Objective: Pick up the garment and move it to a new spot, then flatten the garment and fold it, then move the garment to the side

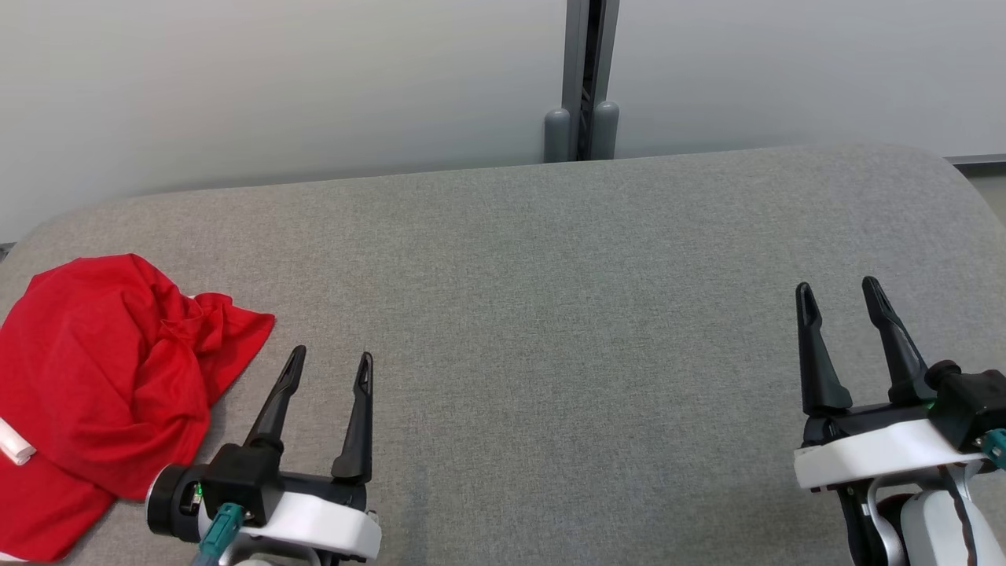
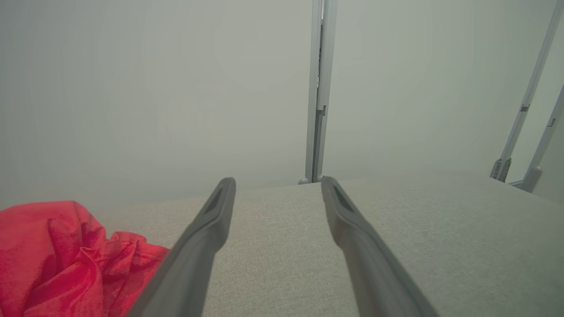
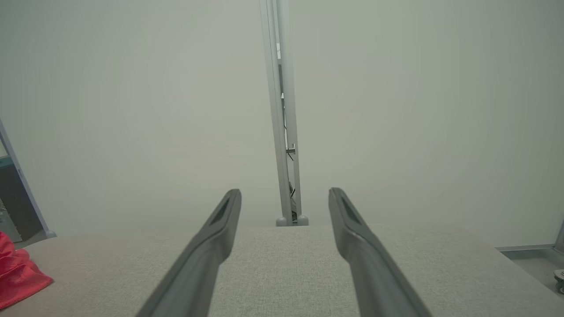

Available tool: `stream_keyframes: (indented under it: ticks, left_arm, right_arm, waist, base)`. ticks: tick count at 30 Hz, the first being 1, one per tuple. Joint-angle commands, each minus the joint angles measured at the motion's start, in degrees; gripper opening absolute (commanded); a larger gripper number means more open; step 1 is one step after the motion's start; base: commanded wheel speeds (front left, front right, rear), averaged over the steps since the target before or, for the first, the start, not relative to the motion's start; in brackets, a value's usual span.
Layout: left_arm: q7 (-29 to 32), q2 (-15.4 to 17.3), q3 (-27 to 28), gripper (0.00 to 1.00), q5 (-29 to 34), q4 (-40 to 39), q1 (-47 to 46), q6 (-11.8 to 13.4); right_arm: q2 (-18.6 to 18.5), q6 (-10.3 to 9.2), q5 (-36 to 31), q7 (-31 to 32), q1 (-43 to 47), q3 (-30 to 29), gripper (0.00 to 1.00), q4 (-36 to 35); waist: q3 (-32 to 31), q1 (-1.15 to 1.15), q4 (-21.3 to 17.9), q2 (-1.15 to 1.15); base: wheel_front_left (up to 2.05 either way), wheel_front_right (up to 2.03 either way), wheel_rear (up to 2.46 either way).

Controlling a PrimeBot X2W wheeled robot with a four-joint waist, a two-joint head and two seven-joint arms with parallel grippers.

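One crumpled red garment [image 1: 94, 385] lies just left of left gripper [image 1: 330, 362].

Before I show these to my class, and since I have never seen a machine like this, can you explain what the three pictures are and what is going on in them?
This is a two-armed robot at a grey padded table. The top picture looks down from a camera on its head: the left gripper is at the lower left, the right gripper at the lower right. Each has two long dark fingers, spread open and holding nothing.

The other two pictures come from cameras on the wrists, looking along each arm's own fingers toward a pale wall.

One thing lies on the table: a crumpled red garment, at the left edge beside the left gripper, not touched. A small white piece shows on its near left side; I cannot tell what it is.
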Motion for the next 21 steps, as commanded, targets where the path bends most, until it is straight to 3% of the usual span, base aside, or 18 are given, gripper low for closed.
stream_keyframes:
  ticks: [1, 7, 21]
  left_arm:
    - [-0.45, 0.28, 0.58, 1.00, 0.57, 0.22, 0.15, 0.54]
    - [-0.94, 0.07, 2.20, 1.00, -0.79, 1.29, 0.52, 0.01]
    - [-1.51, 0.03, 2.28, 1.00, -1.47, 4.73, 0.53, 0.37]
  right_arm:
    - [-0.48, 0.00, -0.56, -0.81, -0.06, 0.22, 1.00, 0.59]
    - [-0.50, 0.00, 2.41, -1.69, -0.74, 0.90, 1.00, 4.54]
    - [-0.55, 0.00, -2.48, -2.81, -1.66, 1.59, 1.00, 7.48]
  waist:
    - [0.06, 0.00, -0.05, 0.00]
    - [0.10, 0.00, -0.10, 0.00]
    - [0.42, 0.00, 0.04, 0.00]
  base:
    - [0.00, 0.00, 0.00]
    - [0.00, 0.00, 0.00]
    - [0.00, 0.00, 0.00]
